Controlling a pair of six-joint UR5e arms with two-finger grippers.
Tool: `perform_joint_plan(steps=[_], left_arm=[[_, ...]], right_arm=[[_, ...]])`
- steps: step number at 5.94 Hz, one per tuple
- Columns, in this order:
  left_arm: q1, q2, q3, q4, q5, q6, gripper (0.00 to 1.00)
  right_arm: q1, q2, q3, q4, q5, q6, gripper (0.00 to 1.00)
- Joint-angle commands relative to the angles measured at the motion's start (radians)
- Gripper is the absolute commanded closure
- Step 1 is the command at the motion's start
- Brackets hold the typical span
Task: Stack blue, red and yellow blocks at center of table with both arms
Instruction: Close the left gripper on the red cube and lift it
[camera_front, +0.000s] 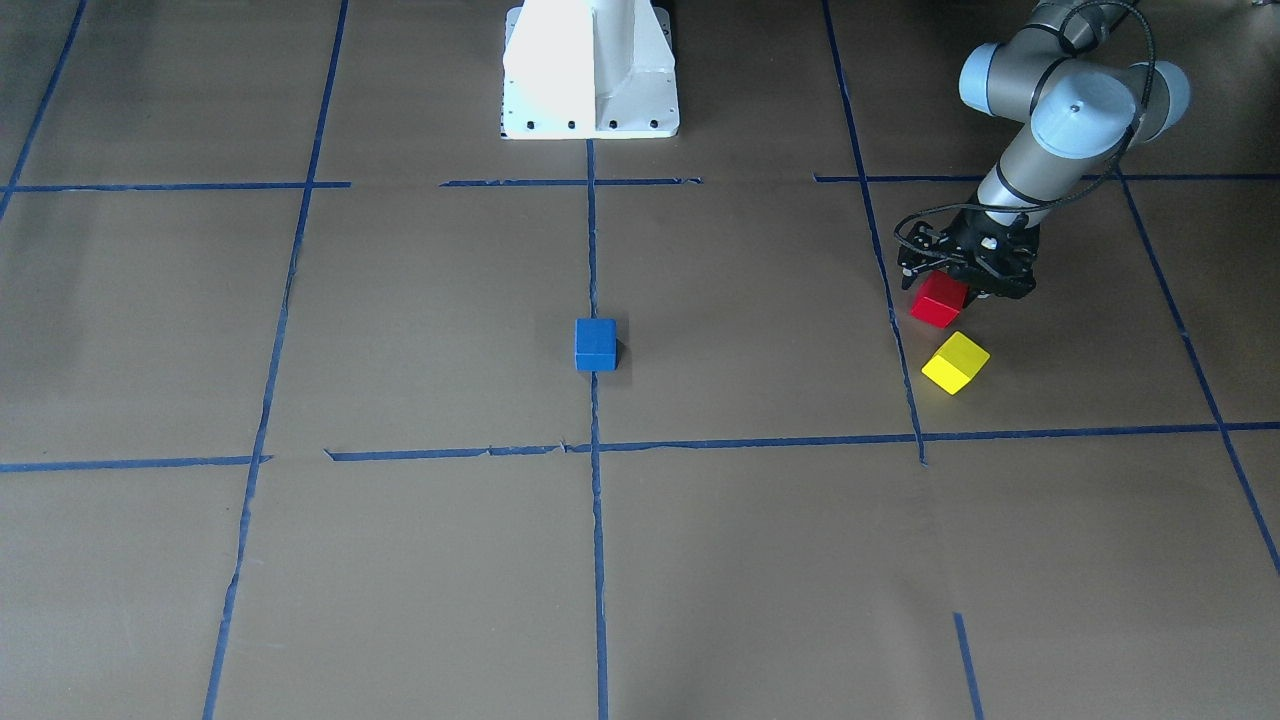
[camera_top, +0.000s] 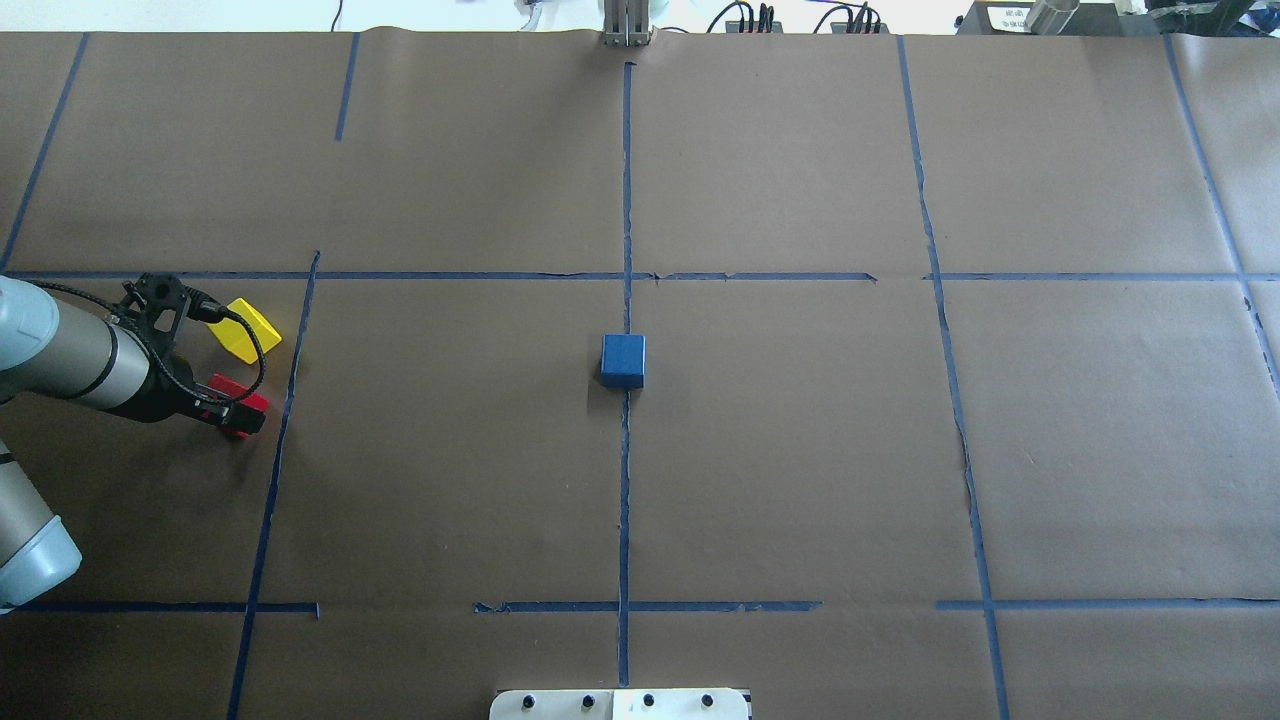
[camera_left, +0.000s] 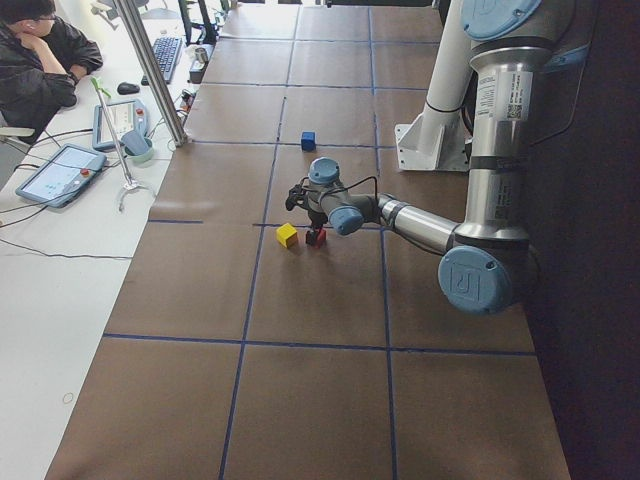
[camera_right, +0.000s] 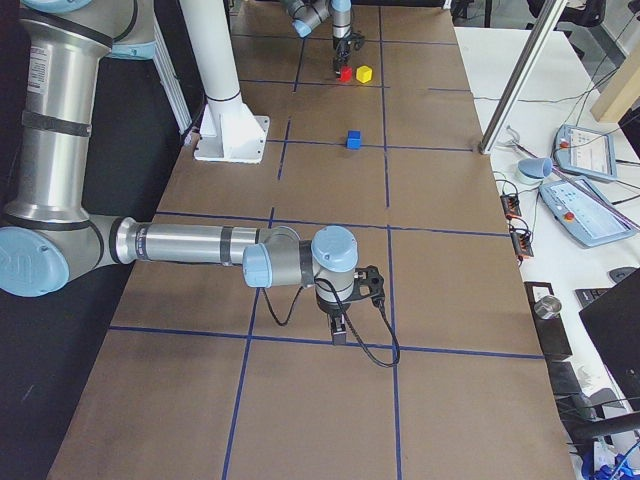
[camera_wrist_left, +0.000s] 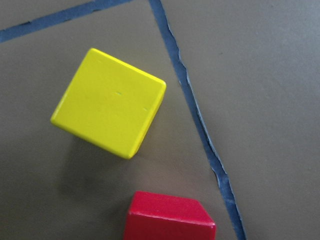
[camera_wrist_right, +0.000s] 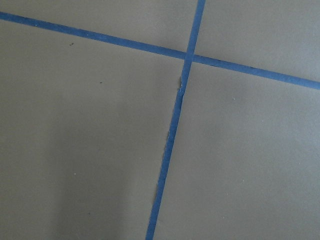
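Overhead exterior: yellow block (camera_top: 250, 330) just beside red block (camera_top: 250, 399).

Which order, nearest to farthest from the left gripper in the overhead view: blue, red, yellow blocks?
1. red block, at the jaws of the left gripper.
2. yellow block, just beyond, toward the view's top.
3. blue block, far off to the view's right.

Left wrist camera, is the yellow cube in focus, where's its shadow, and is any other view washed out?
Left wrist view: the bright yellow matte cube is sharp, its shadow falling lower left on the brown table; the red matte cube is cropped at the bottom edge. Front-facing view: the white pedestal is partly blown out. Overhead view: the background beyond the table is overexposed.
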Motion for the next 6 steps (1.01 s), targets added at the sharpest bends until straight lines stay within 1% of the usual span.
perform_joint_plan(steps=[1,2,3,4,5,6], left_arm=[[0.001,-0.002,-0.002,0.001,0.0,-0.001,0.91],[0.0,-0.002,-0.023,0.001,-0.001,-0.004,0.93],[0.0,-0.004,-0.066,0.024,-0.004,-0.016,0.93],[0.001,-0.081,-0.106,0.166,-0.003,-0.112,0.93],[0.01,-0.193,-0.108,0.286,-0.001,-0.171,0.93],[0.056,-0.328,-0.103,0.431,-0.001,-0.218,0.93]], right_arm=[[0.0,0.0,-0.005,0.012,0.0,0.0,0.0],[0.0,0.0,-0.005,0.012,0.0,0.001,0.0],[0.0,0.0,-0.002,0.012,0.0,0.001,0.0],[0.0,0.0,-0.002,0.012,0.002,0.001,0.0],[0.0,0.0,0.001,0.012,0.002,0.001,0.0],[0.0,-0.001,-0.001,0.012,0.002,0.003,0.0]])
